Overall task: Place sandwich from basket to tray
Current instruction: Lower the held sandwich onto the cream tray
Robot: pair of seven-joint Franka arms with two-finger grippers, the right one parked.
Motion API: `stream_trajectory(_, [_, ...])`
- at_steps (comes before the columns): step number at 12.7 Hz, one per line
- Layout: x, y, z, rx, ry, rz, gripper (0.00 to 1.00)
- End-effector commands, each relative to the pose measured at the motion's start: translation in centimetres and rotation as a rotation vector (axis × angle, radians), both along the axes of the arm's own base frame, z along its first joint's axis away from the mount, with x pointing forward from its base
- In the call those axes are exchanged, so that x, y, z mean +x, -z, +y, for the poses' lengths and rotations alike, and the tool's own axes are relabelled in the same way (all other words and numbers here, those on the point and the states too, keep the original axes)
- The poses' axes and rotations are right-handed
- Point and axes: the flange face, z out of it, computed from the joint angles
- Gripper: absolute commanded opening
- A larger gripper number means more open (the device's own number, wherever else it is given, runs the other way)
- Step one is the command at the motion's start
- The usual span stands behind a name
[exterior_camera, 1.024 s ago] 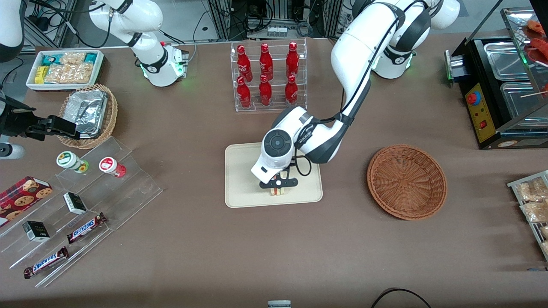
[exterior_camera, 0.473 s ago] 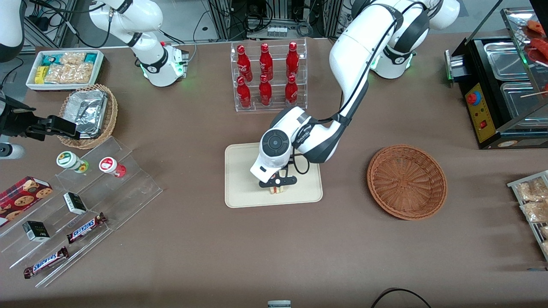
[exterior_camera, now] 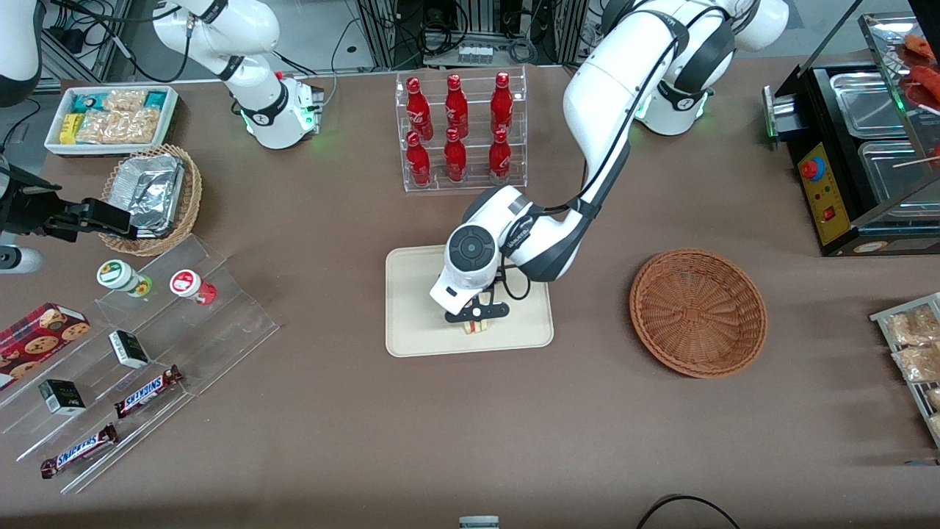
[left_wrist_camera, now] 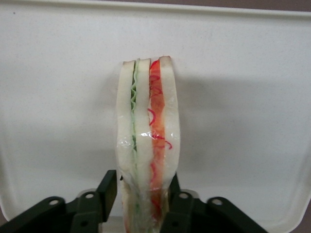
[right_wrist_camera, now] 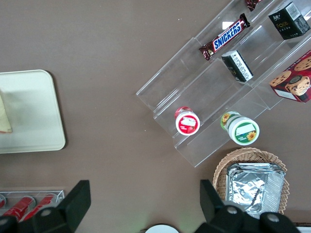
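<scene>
Mostly hidden under pincer (exterior_camera: pixel 476 319): sandwich (left_wrist_camera: pixel 148 141), over tray (exterior_camera: pixel 411 323).

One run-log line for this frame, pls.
phase: placing | left gripper: shut on triangular bread sandwich, over cream rectangular tray | round reddish-brown wicker basket: empty

The sandwich (left_wrist_camera: pixel 148 145) is wrapped in clear, glossy film that catches the light. The pincer (left_wrist_camera: pixel 141 199) clamped on it, low over the tray (exterior_camera: pixel 415 323), has matt black fingers (left_wrist_camera: pixel 108 187). The tray looks like smooth, matt plastic. The basket (exterior_camera: pixel 698 312) is rough woven wicker. The surface (exterior_camera: pixel 470 426) is dull brown.
</scene>
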Motion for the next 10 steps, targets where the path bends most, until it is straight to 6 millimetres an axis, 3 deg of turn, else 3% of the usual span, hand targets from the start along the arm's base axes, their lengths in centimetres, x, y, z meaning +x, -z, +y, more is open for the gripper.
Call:
stream_trajectory(1, [-0.2,-0.6,-1.2,-0.016,-0.008,-0.009,1.00])
stream_trajectory(10, [0.7,-6.7,-0.3,-0.029,0.003,-0.045,1.00])
